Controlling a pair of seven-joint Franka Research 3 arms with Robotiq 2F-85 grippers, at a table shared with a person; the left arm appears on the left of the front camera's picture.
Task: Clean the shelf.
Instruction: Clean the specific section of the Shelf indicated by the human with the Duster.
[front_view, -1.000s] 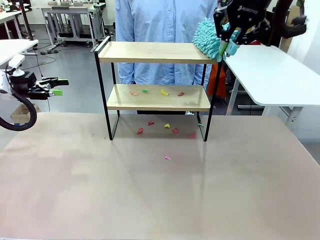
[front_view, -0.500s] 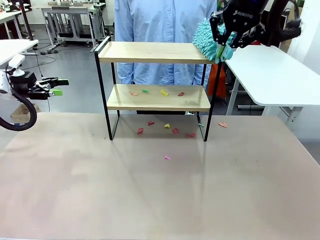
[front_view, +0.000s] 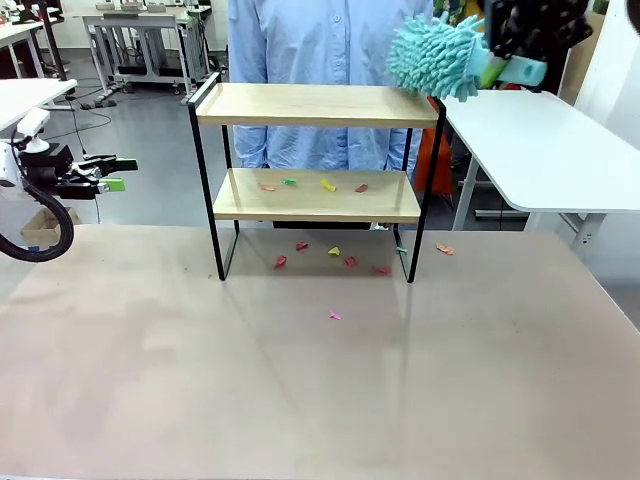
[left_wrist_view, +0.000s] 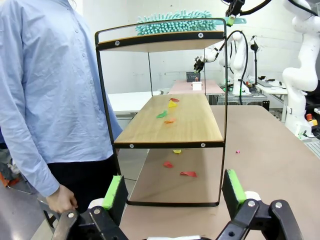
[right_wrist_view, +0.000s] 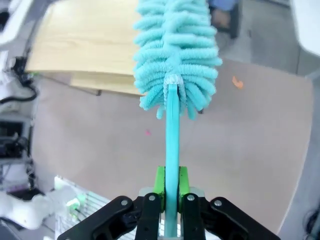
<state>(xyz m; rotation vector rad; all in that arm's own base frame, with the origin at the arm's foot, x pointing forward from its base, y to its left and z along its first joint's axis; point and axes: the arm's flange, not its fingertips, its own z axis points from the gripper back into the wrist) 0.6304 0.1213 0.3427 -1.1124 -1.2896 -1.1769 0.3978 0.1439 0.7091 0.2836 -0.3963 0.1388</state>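
The right pincer (right_wrist_view: 170, 182), clamped on the handle of a turquoise duster (front_view: 435, 55), holds it over the right end of the shelf (front_view: 315, 104), which stands at the counter's (front_view: 300, 380) far side. The left pincer (left_wrist_view: 173, 190) gapes wide, empty.

A lab, a big bright room, a grey floor (front_view: 140, 140), white work tables (front_view: 545, 150) on metal legs, black cables (front_view: 95, 93) on the floor, more benches (front_view: 140, 17) far back

Left arm (front_view: 32, 125): white shells, black cable (front_view: 40, 256) looped beneath. Jaws, both arms: black linkages, silver pivot screws (left_wrist_view: 248, 203), green pads (left_wrist_view: 233, 186). Right wrist (front_view: 530, 25): black housing, rounded lobes at pivots.
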